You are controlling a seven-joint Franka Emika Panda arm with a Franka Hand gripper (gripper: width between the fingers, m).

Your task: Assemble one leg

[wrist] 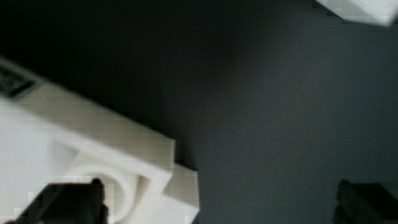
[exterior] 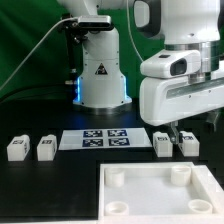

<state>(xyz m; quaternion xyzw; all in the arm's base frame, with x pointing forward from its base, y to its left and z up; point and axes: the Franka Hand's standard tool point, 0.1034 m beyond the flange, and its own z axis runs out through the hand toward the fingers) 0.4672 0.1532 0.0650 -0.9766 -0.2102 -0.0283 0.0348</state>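
Going from the exterior view's left: the first leg (exterior: 15, 148) and second leg (exterior: 45, 148) stand side by side on the table, well away from me. Then comes the marker board (exterior: 103, 138), then the third leg (exterior: 163, 144) and fourth leg (exterior: 187, 143), just beside each other. My gripper (exterior: 176, 128) hangs near that pair, fingers (wrist: 64, 205) spread wide with the white tray's corner and dark table between them, nothing held. The big white tray piece (exterior: 160, 190) sits in front, and the sockets I can see look empty. I reckon I'm at the reach-for-a-leg step. Next I'd need to centre over one, drop down and pinch it without knocking its neighbour.
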